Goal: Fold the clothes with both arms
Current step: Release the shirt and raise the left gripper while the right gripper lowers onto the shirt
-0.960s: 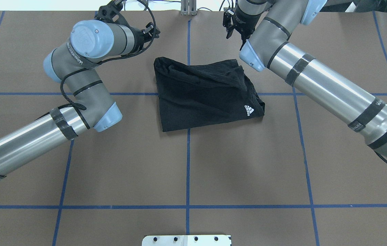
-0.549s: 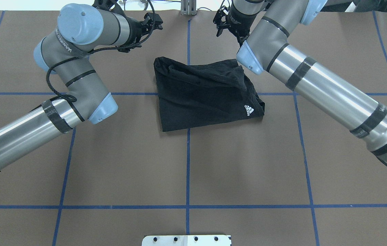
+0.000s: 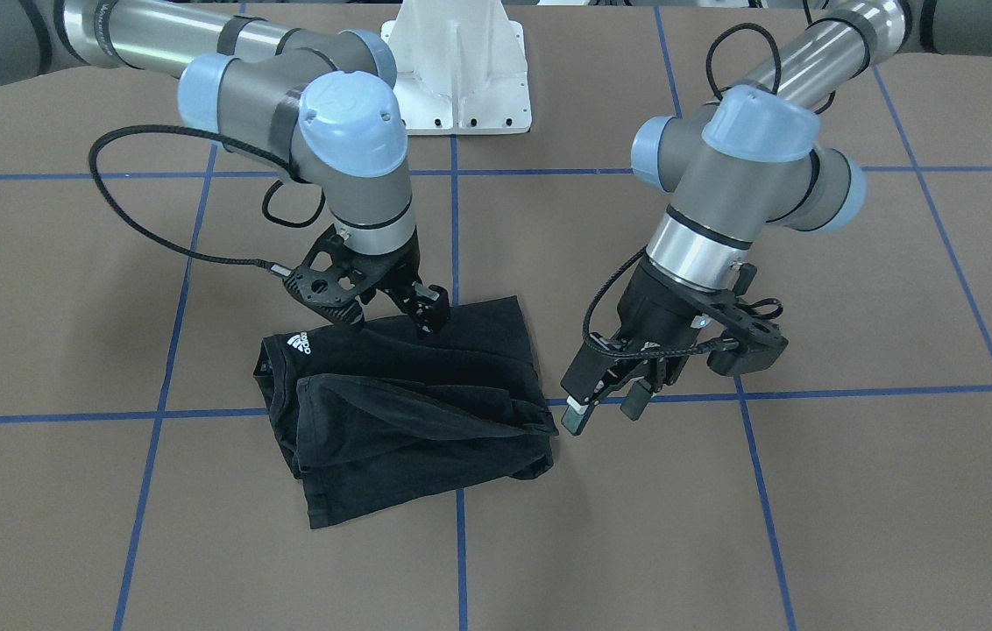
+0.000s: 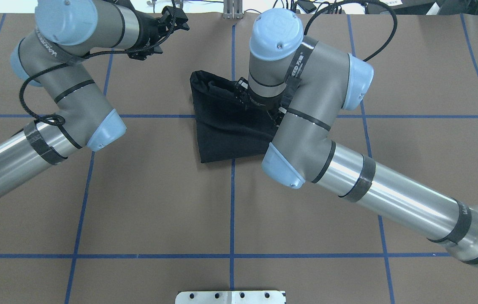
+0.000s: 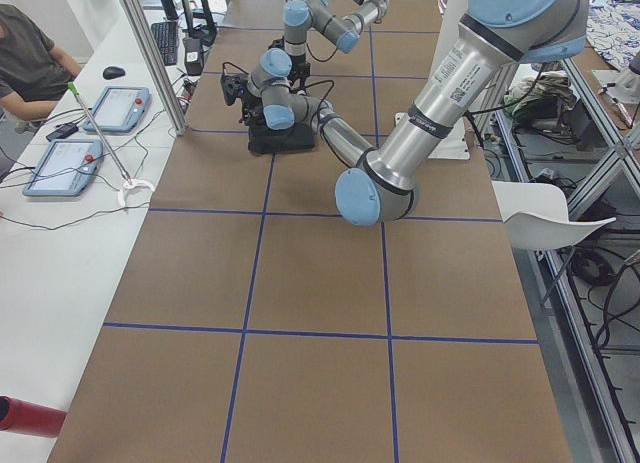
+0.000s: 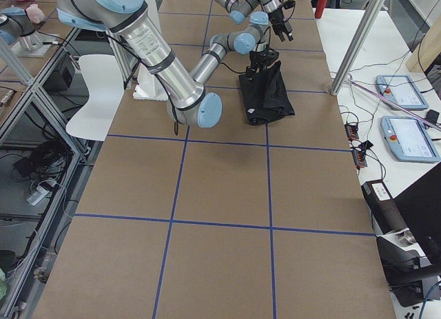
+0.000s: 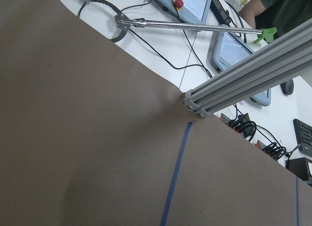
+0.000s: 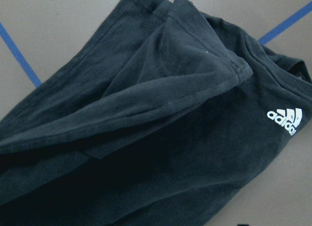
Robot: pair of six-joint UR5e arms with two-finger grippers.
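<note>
The black T-shirt (image 3: 408, 412) lies folded in a rough rectangle on the brown table, its small white Adidas logo (image 3: 300, 343) facing up. It also shows in the overhead view (image 4: 222, 131) and fills the right wrist view (image 8: 146, 138). My right gripper (image 3: 391, 317) hangs open well above the middle of the shirt. In the overhead view the right wrist hides it. My left gripper (image 3: 603, 410) is open and empty, hovering above the table beside the shirt's far corner, and also shows in the overhead view (image 4: 177, 22).
The white mounting base (image 3: 461, 79) stands at the robot's side. An aluminium post (image 7: 243, 84) rises at the table's far edge, with tablets (image 5: 70, 163) and cables on a white bench beyond. Blue tape lines (image 4: 232, 211) grid the brown table cover.
My right arm has swung in from the table's far edge to over the shirt, now covering its logo side in the overhead view. My left arm has risen a little.
</note>
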